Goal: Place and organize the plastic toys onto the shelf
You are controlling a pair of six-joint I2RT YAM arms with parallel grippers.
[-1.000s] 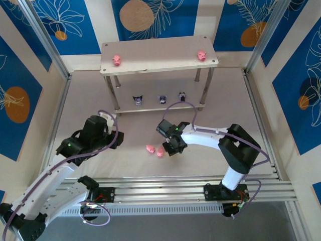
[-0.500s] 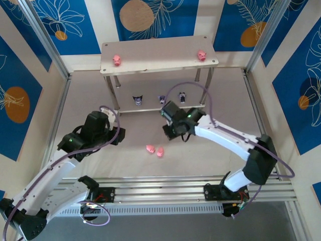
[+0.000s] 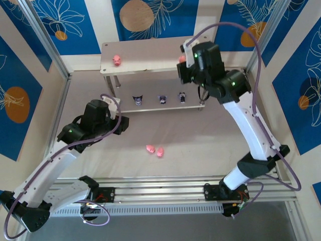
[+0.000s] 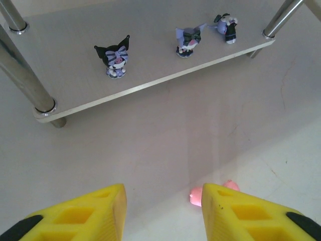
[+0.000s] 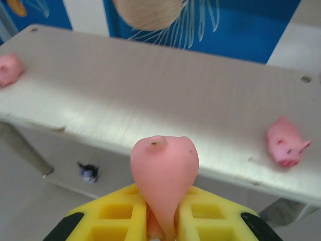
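Observation:
The shelf (image 3: 150, 52) stands at the back of the table. One pink pig (image 3: 117, 60) sits at the left of its top board. My right gripper (image 3: 183, 61) hovers over the right end of that board, shut on another pink pig (image 5: 164, 173). In the right wrist view the top board (image 5: 125, 95) lies just ahead, with a pig at its left end (image 5: 7, 69) and one at its right (image 5: 286, 143). Three dark toys (image 3: 137, 100) (image 3: 162, 99) (image 3: 182, 97) stand on the lower board (image 4: 75, 80). Two pink pigs (image 3: 149, 149) (image 3: 160, 151) lie on the table. My left gripper (image 3: 123, 123) is open and holds nothing, left of them.
Thin silver legs (image 4: 30, 80) carry the shelf at its corners. Blue patterned walls and metal posts (image 3: 50, 45) close in the back and sides. In the left wrist view both table pigs peek out from behind my right finger (image 4: 241, 216).
My right arm has risen from beside the two table pigs to the right end of the shelf's top board, carrying a pink pig. My left gripper has shifted slightly toward the shelf.

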